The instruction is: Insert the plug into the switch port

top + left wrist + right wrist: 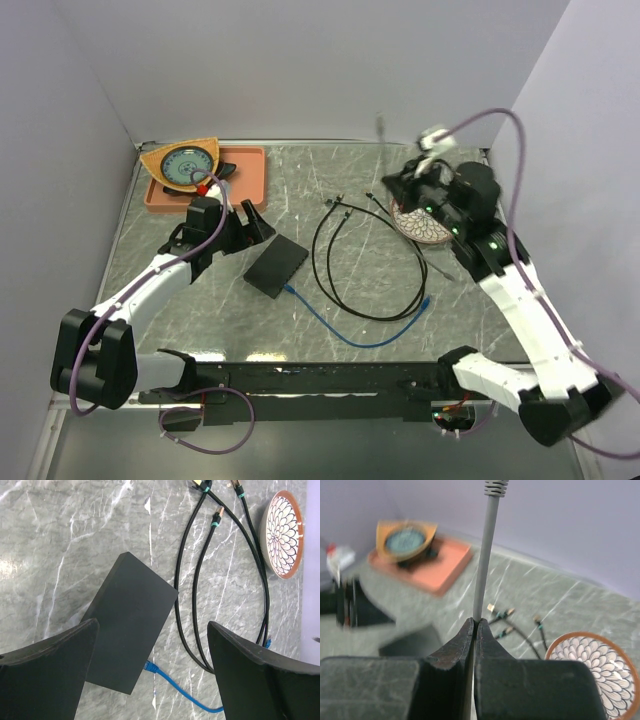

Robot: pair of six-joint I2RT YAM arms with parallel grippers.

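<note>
Status: blue plug not picked up yet, insertion not started. The right gripper (474, 624) has its fingers pressed together on a thin grey cable (484, 555). The cable stands straight up out of the tips to a ribbed grey boot (495, 486) at the top edge of the right wrist view. That cable's end is cut off there, and overhead it's too small for me to make out. Overhead, that gripper sits at upper right, over a round patterned plate with a brown rim (420, 225), well apart from the target. The target is the flat matte-black rectangular switch box (275, 265), lying left of centre on the grey marbled table (300, 170). I can't resolve any single switch port from these angles. A blue cable (172, 687) meets the box's long edge at lower centre of the left wrist view, so I take that as the port side. The left gripper (152, 630) hangs over the box with fingers wide apart, holding nothing and not touching it as far as I can tell. Two loops of black cable (197, 605) lie between box and plate. The orange tray (245, 175) at upper left isn't involved. Left to do, my read: let go of the grey cable away from the box, pick up the blue plug at the box's edge, line it up with a free socket and push home. I'd probably brace the box with the left so it doesn't slide.
</note>
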